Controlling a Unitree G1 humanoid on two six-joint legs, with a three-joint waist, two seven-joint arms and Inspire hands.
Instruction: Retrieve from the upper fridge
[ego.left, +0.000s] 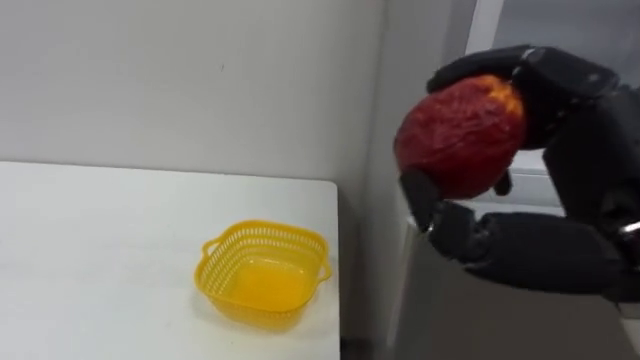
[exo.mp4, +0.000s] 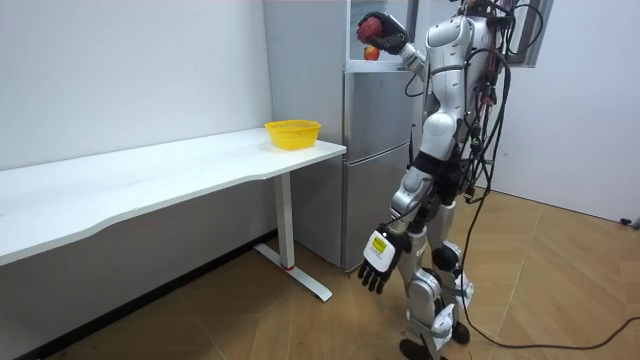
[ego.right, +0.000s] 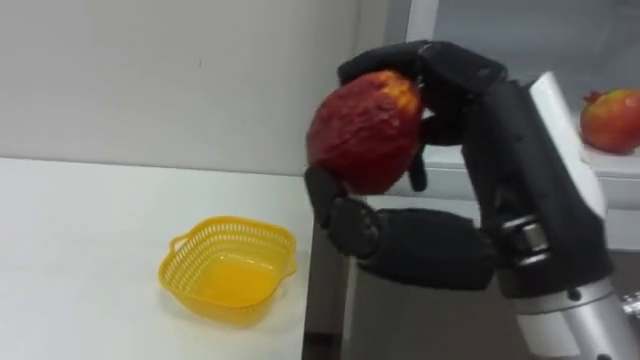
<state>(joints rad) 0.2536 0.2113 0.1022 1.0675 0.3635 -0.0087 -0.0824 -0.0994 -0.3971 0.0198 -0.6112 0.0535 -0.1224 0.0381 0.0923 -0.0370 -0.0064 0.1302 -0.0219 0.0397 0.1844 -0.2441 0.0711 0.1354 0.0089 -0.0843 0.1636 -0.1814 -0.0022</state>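
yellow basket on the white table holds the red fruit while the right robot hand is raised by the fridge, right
Not quite. The yellow basket on the white table is empty; the red fruit is gripped in the right robot hand, raised by the fridge, as the left eye view shows.

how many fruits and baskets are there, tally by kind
red fruit: 2, one held in the right hand, another on the fridge shelf
yellow basket: 1, on the white table
total: 3
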